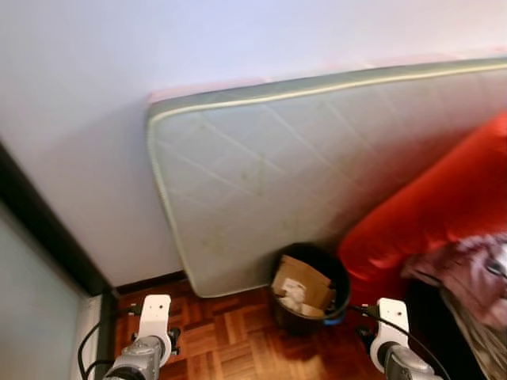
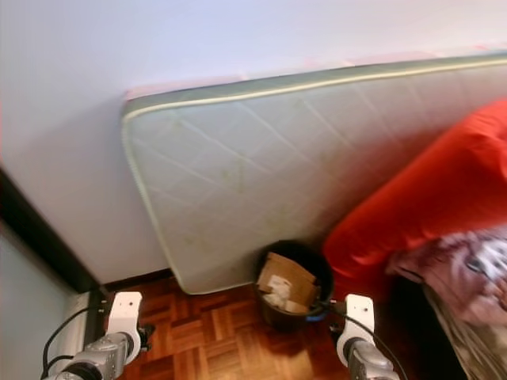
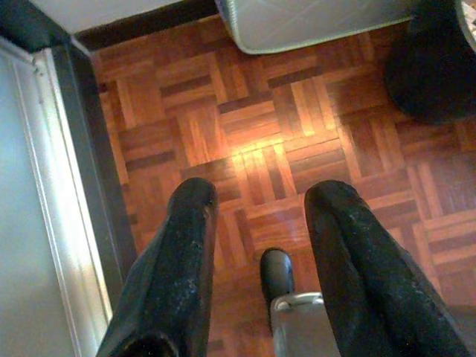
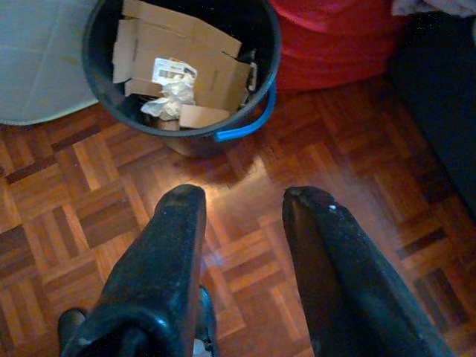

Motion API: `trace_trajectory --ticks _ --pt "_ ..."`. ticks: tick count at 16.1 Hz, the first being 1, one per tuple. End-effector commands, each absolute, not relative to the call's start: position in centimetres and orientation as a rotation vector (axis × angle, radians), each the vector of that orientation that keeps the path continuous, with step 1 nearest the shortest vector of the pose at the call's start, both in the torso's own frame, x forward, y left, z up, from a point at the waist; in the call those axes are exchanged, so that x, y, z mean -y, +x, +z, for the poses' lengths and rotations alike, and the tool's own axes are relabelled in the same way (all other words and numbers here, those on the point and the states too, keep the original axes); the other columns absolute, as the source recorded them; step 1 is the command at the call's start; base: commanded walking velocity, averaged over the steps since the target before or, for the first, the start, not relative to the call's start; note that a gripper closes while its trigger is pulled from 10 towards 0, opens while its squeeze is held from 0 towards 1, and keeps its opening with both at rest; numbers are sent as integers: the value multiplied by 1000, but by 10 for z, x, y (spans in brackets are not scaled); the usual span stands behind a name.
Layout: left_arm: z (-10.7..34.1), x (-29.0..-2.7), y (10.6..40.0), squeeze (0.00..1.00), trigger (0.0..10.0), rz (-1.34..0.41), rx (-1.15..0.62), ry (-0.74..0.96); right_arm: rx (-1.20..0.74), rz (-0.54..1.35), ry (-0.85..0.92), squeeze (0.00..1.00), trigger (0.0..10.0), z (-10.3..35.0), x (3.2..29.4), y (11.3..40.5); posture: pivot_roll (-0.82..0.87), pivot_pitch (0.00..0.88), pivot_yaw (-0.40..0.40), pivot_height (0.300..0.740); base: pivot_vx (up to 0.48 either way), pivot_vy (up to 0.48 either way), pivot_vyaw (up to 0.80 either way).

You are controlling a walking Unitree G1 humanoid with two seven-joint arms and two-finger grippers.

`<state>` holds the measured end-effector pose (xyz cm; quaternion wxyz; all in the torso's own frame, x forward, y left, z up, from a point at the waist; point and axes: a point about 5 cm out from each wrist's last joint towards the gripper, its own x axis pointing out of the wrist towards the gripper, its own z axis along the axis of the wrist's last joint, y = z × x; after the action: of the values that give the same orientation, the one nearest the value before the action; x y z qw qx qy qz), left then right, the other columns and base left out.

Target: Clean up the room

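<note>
A black bucket (image 1: 342,286) with a blue handle (image 4: 249,123) stands on the parquet floor against a pale green mattress (image 1: 277,174). Inside it lie flattened cardboard (image 4: 201,63) and crumpled paper (image 4: 169,98). My right gripper (image 4: 242,201) hangs open just short of the bucket, nothing between its fingers. My left gripper (image 3: 256,201) is open too, over bare parquet further left, with nothing held. Both wrists show at the bottom edge of the eye views, left wrist (image 1: 150,328) and right wrist (image 1: 390,332).
The mattress leans on a white wall. A red cushion or beanbag (image 1: 444,206) sits right of the bucket, with crumpled pinkish cloth (image 1: 467,269) on dark furniture beside it. A dark door frame and pale sliding rail (image 3: 52,186) stand at the left.
</note>
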<state>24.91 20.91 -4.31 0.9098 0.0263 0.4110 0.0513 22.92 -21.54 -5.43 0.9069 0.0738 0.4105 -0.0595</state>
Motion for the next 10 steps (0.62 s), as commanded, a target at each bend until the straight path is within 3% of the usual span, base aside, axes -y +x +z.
trace_trajectory --ticks 1,10 --pt "-45 -210 246 0 10000 111 -856 62 -858 -121 145 0 10000 -55 217 228 24 0 -16 740 0 -322 -788" --pt "-46 -210 244 0 10000 127 -852 41 -863 -121 141 0 10000 -56 216 226 22 0 -13 740 0 0 -788"
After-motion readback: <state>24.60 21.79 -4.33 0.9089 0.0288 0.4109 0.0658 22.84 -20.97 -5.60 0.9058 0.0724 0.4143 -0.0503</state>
